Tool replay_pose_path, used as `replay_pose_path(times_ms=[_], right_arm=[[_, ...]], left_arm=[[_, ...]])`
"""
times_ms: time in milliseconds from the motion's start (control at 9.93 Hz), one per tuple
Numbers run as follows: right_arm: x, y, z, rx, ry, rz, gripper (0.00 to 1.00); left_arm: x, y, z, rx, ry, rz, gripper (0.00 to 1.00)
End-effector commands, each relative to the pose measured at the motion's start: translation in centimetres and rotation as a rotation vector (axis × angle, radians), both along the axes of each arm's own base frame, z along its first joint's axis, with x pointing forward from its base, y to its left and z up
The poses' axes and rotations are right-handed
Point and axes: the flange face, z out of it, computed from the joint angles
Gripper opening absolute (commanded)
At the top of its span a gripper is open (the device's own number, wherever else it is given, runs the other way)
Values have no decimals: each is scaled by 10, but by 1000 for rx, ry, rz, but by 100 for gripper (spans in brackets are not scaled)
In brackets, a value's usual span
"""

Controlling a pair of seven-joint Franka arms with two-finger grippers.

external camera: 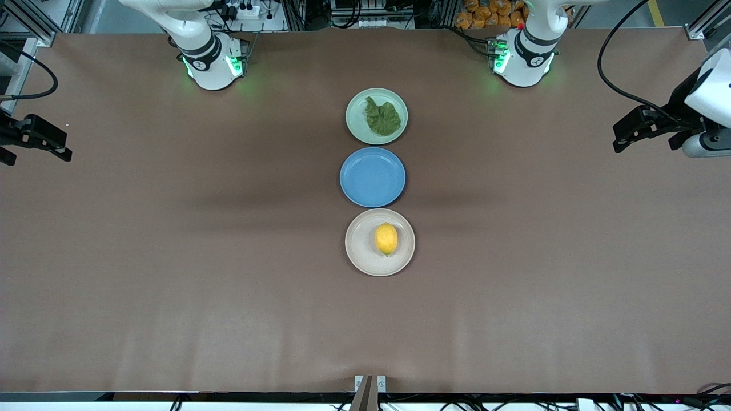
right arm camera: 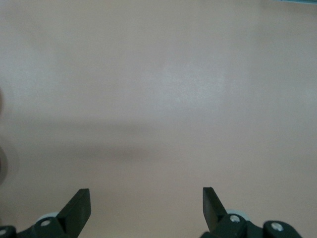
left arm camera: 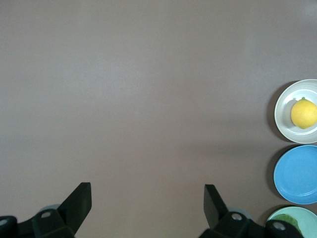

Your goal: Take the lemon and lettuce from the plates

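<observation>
Looking down across a brown table [external camera: 171,257], we see the right gripper [external camera: 34,140] hanging over bare table at the right arm's end, its fingers spread wide and holding nothing, as the right wrist view confirms. At the table's middle, three plates sit in a row, each just beside the next. The mint green plate [external camera: 357,117], closest to the robots' bases, holds the lettuce [external camera: 382,117], a dark wrinkly leaf lying flat. The blue plate [external camera: 372,177] in the middle is bare. The cream plate [external camera: 360,245], nearest the front camera, holds the lemon [external camera: 386,238], resting on its side. The left gripper [external camera: 639,131] hangs over the table at the left arm's end, fingers likewise parted and holding nothing. We judge that picking has not begun: both arms wait well apart from the plates. Next, each must travel inward, descend over its item, and close gently.
</observation>
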Motion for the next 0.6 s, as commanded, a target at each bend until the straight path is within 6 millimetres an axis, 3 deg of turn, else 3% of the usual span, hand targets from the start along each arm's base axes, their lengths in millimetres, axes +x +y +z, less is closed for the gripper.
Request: replay_pose_path(times_ms=[0, 302, 504], right_arm=[[-2, -1, 3, 18, -10, 13, 100], [-1, -1, 2, 18, -8, 13, 100], [-1, -1, 2, 18, -8, 11, 100]], left_arm=[[-5, 0, 8, -7, 3, -21, 100], [-4, -3, 5, -8, 6, -13, 100], [10, -17, -17, -66, 23, -23, 100]])
